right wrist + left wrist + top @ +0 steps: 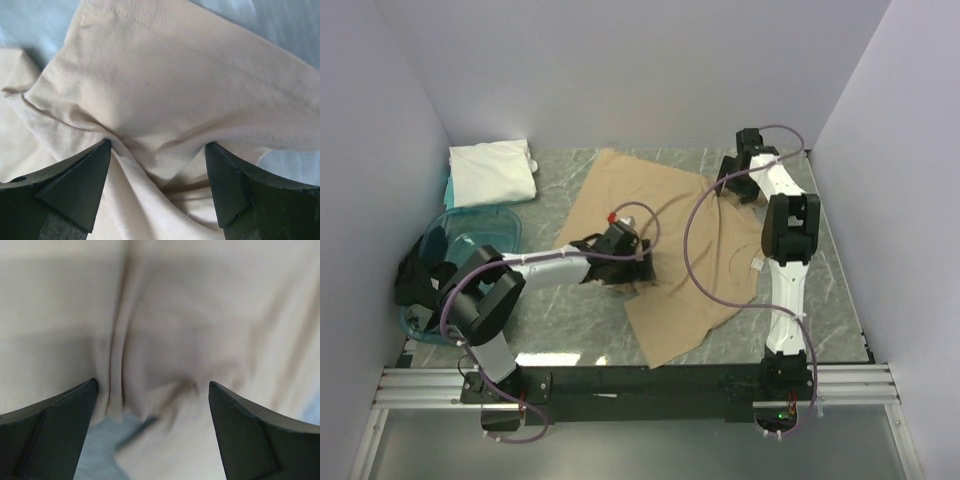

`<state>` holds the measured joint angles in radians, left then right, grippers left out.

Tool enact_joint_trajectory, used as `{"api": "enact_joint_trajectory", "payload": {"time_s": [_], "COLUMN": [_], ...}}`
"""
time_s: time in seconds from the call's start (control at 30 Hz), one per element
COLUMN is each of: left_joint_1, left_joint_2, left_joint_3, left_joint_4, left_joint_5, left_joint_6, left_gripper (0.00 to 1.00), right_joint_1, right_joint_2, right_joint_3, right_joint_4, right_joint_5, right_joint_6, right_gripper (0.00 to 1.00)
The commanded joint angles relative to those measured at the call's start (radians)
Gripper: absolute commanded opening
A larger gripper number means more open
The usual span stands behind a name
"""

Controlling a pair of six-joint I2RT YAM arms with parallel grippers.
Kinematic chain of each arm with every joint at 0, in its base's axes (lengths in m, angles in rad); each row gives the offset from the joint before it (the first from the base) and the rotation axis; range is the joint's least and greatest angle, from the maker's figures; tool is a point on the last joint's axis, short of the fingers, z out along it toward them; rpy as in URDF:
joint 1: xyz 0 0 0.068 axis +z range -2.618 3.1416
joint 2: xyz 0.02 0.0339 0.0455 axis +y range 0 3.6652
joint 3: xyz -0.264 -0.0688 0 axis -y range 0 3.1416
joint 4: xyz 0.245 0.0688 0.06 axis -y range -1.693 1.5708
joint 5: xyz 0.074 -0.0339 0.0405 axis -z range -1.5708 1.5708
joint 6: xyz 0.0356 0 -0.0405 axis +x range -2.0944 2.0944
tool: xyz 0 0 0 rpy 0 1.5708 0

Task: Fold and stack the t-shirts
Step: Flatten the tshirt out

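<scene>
Tan t-shirt [665, 235] lies spread out but rumpled mid-tabletop, reaching from the far centre to a corner near the front edge, one side crumpled under my left arm. The neck label shows on its right side.

Left fingers [55, 432]: spread wide, tips down on the tan cloth near the shirt's left edge. A ridge of bunched fabric runs between them; nothing is pinched. A patch of grey tabletop [570, 325] shows just under the cloth edge in the left wrist view, which is blurred.

Right fingers [82, 185]: also spread, straddling a crease where the sleeve [200, 75] meets the body at the shirt's far right. The sleeve's stitched hem lies flat beyond the tips. No grip on the fabric that I can see.

White t-shirt [492, 172]: folded, in the far left corner, well apart from the tan one.

Teal basket [478, 213]: just nearer than the white shirt on the left, dark cloth [420, 275] inside.
</scene>
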<state>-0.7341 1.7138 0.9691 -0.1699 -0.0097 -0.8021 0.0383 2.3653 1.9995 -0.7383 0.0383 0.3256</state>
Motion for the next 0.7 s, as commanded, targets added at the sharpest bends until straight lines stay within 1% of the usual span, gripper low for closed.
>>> {"api": "enact_joint_trajectory", "payload": {"time_s": [0.0, 0.03, 0.07, 0.1, 0.13, 0.17, 0.2, 0.27, 0.3, 0.37, 0.43, 0.47, 0.5, 0.53, 0.57, 0.63, 0.67], "left_joint_1": [-0.122, -0.140, -0.166, -0.178, -0.188, -0.206, -0.214, -0.225, -0.229, -0.228, -0.223, -0.217, -0.209, -0.202, -0.174, -0.128, -0.072], "left_joint_2": [0.036, 0.036, 0.035, 0.033, 0.032, 0.026, 0.009, -0.023, -0.064, -0.104, -0.160, -0.178, -0.216, -0.236, -0.256, -0.316, -0.333], "left_joint_3": [-0.035, -0.026, -0.018, 0.005, 0.022, 0.037, 0.068, 0.082, 0.086, 0.092, 0.102, 0.100, 0.086, 0.079, 0.068, 0.030, 0.014], "left_joint_4": [-0.152, -0.148, -0.140, -0.148, -0.160, -0.175, -0.213, -0.236, -0.244, -0.290, -0.330, -0.336, -0.342, -0.344, -0.350, -0.341, -0.329], "left_joint_5": [0.142, 0.146, 0.177, 0.177, 0.172, 0.160, 0.124, 0.080, 0.044, 0.014, -0.086, -0.116, -0.136, -0.185, -0.205, -0.226, -0.240], "left_joint_6": [-0.103, -0.098, -0.088, -0.068, -0.057, -0.049, -0.040, -0.036, -0.031, -0.032, -0.034, -0.037, -0.034, -0.037, -0.042, -0.040, -0.040], "left_gripper": [0.99, 0.99, 0.99, 1.00, 0.99, 0.99, 0.99, 0.99, 0.99, 0.99, 0.99, 0.99, 0.99, 0.99, 0.99, 0.99, 0.99], "right_joint_1": [0.020, 0.031, 0.041, 0.046, 0.051, 0.061, 0.066, 0.077, 0.089, 0.100, 0.112, 0.115, 0.121, 0.123, 0.124, 0.127, 0.126], "right_joint_2": [0.139, 0.164, 0.190, 0.213, 0.210, 0.194, 0.137, 0.074, 0.027, -0.004, -0.035, -0.063, -0.081, -0.109, -0.174, -0.259, -0.353], "right_joint_3": [0.263, 0.316, 0.376, 0.443, 0.447, 0.432, 0.357, 0.288, 0.271, 0.294, 0.369, 0.402, 0.403, 0.388, 0.362, 0.204, 0.135], "right_joint_4": [-0.108, -0.121, -0.137, -0.127, -0.106, -0.073, 0.009, 0.066, 0.074, 0.042, -0.042, -0.073, -0.116, -0.130, -0.139, -0.124, -0.113], "right_joint_5": [-0.035, -0.032, -0.057, -0.075, -0.104, -0.110, -0.113, -0.112, -0.104, -0.069, -0.054, -0.038, -0.009, 0.012, 0.032, 0.052, 0.060], "right_joint_6": [-0.062, -0.071, -0.095, -0.100, -0.102, -0.103, -0.106, -0.125, -0.134, -0.157, -0.177, -0.178, -0.178, -0.160, -0.140, -0.091, -0.067], "right_gripper": [0.82, 0.82, 0.82, 0.82, 0.82, 0.82, 0.82, 0.82, 0.82, 0.83, 0.83, 0.83, 0.84, 0.84, 0.84, 0.84, 0.84]}}
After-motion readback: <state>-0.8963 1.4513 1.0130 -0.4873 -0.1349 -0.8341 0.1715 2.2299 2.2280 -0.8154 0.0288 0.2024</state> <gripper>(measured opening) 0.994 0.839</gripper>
